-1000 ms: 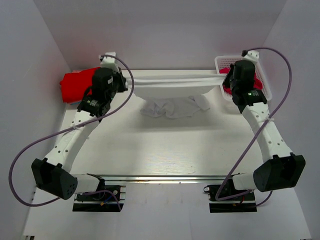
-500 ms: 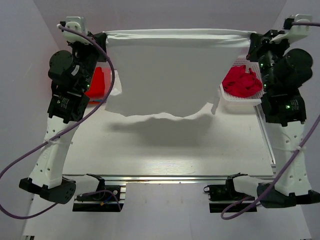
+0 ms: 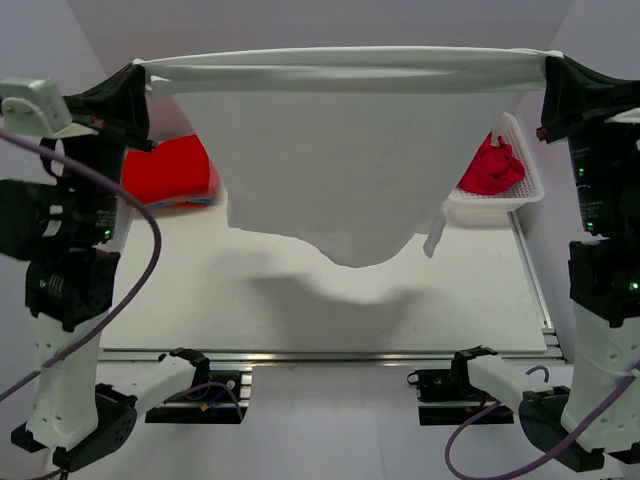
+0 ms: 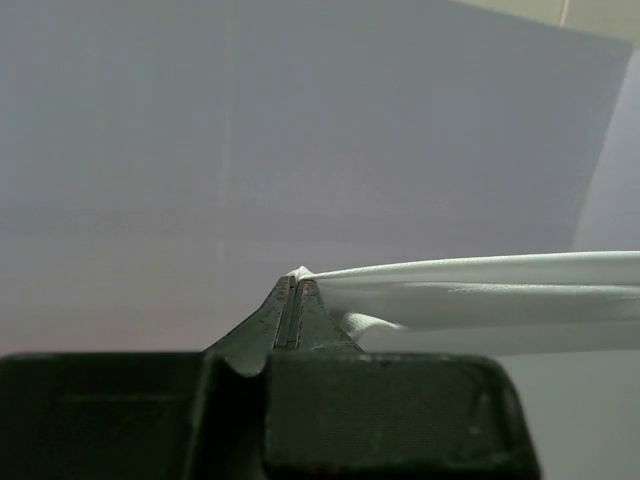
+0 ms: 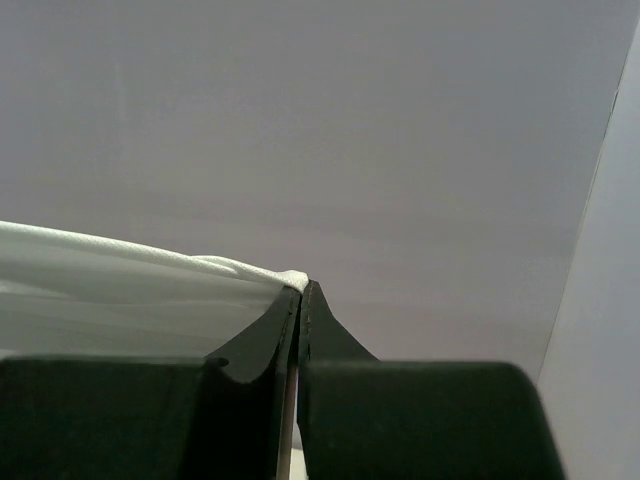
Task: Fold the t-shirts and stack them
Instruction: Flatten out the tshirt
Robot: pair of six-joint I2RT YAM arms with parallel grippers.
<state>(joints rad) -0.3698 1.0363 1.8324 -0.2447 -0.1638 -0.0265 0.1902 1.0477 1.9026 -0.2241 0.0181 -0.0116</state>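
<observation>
A white t-shirt [image 3: 345, 150] hangs stretched wide between both grippers, high above the table, its lower edge sagging free. My left gripper [image 3: 140, 75] is shut on the shirt's left corner; the left wrist view shows the pinched cloth [image 4: 450, 290] at the closed gripper [image 4: 295, 283]. My right gripper [image 3: 550, 65] is shut on the right corner; the right wrist view shows the cloth [image 5: 150, 285] at the closed gripper [image 5: 302, 288]. A folded red t-shirt [image 3: 165, 170] lies at the back left. A crumpled red t-shirt [image 3: 492, 165] sits in the white basket [image 3: 500, 200].
The white table [image 3: 300, 310] lies under the hanging shirt, with its shadow on it. White walls close in the back and both sides. A metal rail [image 3: 330, 355] runs along the near edge by the arm bases.
Both arms have lifted the white shirt, already spread wide, from lower above the table to high up and nearer the camera. The shirt still hangs open.
</observation>
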